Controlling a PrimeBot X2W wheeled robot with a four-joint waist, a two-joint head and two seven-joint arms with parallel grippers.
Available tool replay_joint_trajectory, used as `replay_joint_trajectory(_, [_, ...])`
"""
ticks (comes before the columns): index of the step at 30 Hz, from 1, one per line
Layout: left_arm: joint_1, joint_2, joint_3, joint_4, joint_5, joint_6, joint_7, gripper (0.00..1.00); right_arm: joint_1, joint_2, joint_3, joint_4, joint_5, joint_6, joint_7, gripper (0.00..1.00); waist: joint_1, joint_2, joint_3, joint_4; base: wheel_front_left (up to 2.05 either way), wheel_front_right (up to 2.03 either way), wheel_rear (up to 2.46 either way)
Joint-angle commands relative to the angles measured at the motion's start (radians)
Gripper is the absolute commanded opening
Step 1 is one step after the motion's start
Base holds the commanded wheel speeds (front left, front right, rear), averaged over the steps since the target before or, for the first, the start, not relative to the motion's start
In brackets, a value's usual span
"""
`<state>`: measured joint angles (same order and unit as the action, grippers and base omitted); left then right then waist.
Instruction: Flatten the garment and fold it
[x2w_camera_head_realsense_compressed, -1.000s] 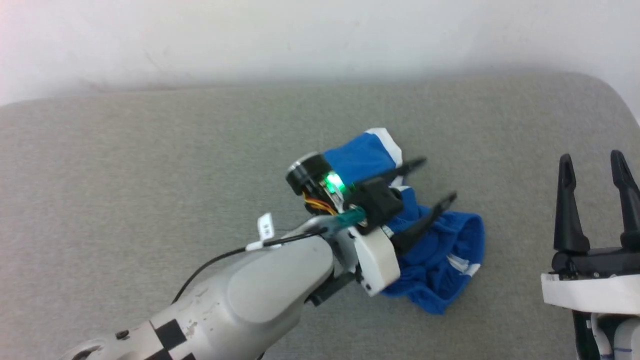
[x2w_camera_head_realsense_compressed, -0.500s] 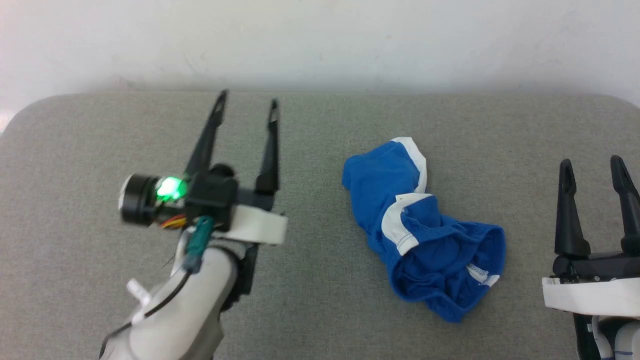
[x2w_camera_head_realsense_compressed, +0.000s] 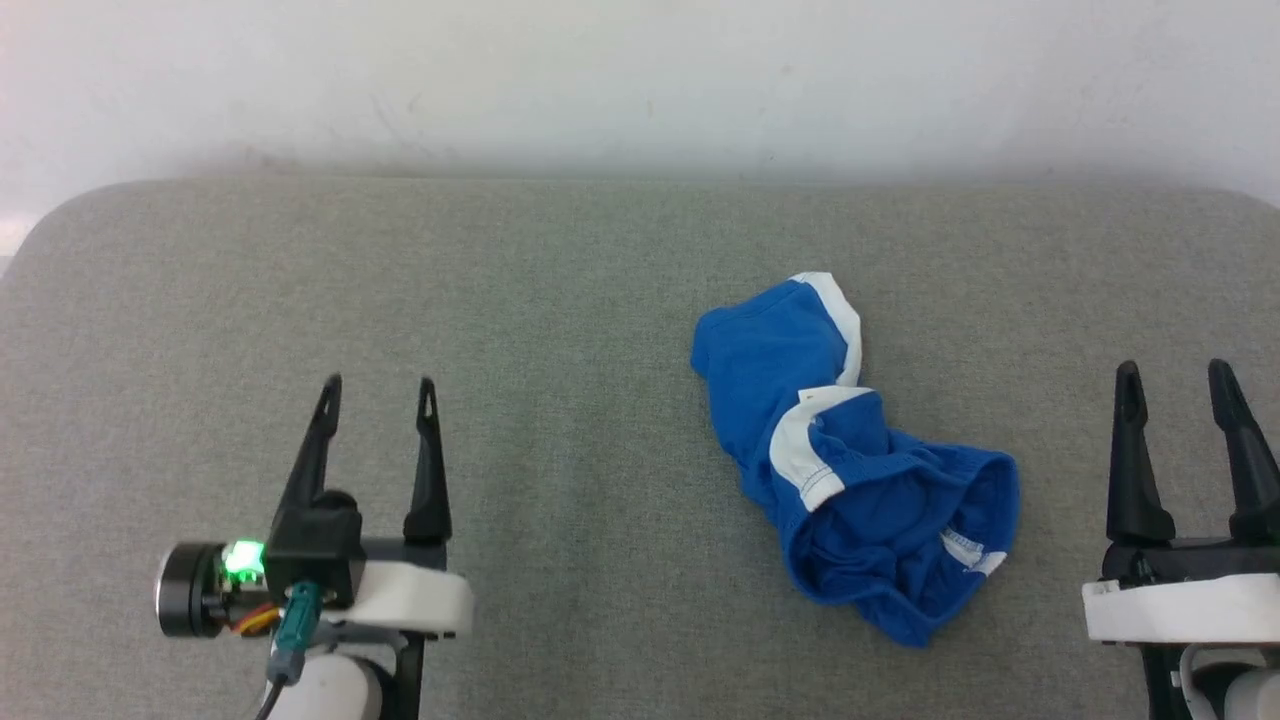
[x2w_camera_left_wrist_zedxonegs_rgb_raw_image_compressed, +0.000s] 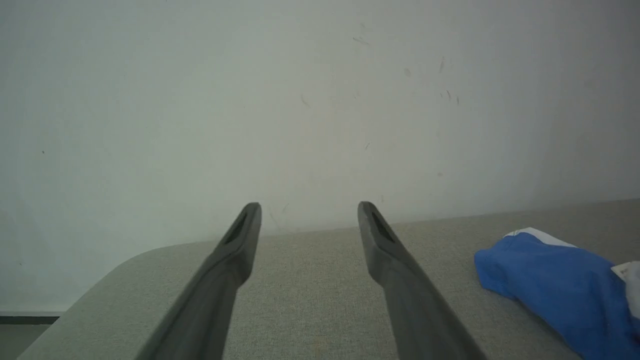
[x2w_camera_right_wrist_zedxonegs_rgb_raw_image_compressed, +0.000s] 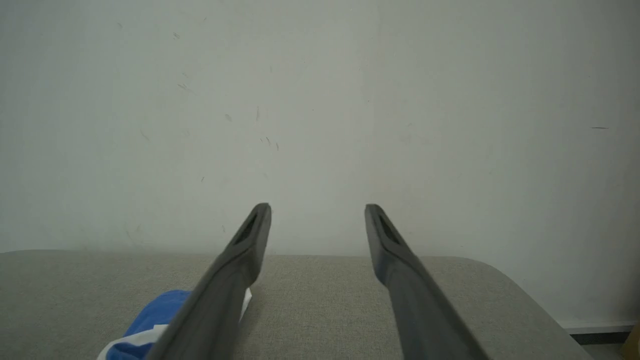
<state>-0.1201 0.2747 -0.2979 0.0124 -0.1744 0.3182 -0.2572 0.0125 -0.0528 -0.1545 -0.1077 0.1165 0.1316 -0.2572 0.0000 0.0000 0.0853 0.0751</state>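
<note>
L tool (x2w_camera_head_realsense_compressed: 380, 385) off garment (x2w_camera_head_realsense_compressed: 850, 480), back lower-L

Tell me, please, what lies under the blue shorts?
The shorts lie crumpled on the grey fabric surface, which shows all around them. Whether anything else lies beneath cannot be seen, because the bunched folds cover that patch.

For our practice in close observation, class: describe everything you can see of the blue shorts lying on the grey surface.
The blue shorts are soft, bright royal-blue fabric with white trim bands and a small white label. They lie crumpled and bunched, unfolded, right of centre in the head view on the grey fabric surface, which alone touches them.
</note>
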Motion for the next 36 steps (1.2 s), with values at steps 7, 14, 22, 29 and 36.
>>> replay_joint_trajectory(7, [0.058,-0.062,0.072,0.020,0.053,-0.080,-0.004,1.00,0.034,0.003,0.020,0.011,0.002,-0.001,-0.005,1.00,0.0000,0.0000,-0.015,0.003,0.00,0.00,0.00])
replay_joint_trajectory(14, [0.018,-0.090,0.110,0.044,0.098,-0.146,-0.004,1.00,0.026,0.003,0.041,0.010,-0.002,-0.001,-0.005,1.00,0.0000,0.0000,-0.017,-0.016,0.00,0.00,0.00])
replay_joint_trajectory(22, [-0.270,-0.063,0.092,0.140,0.129,-0.285,-0.005,1.00,-0.008,0.003,0.060,-0.007,-0.009,-0.001,-0.005,1.00,0.0000,0.0000,0.015,-0.063,0.00,0.00,0.00])
replay_joint_trajectory(29, [-0.615,-0.063,0.052,0.430,0.118,-0.400,0.012,1.00,-0.031,0.003,0.070,-0.018,-0.013,-0.001,-0.005,1.00,0.0000,0.0000,0.058,-0.119,0.00,0.00,0.00])
replay_joint_trajectory(36, [-0.901,-0.107,-0.121,0.719,0.009,-0.448,0.249,1.00,-0.076,0.003,0.092,-0.029,-0.010,-0.001,-0.005,1.00,0.0000,0.0000,0.135,-0.189,0.00,0.00,0.00])
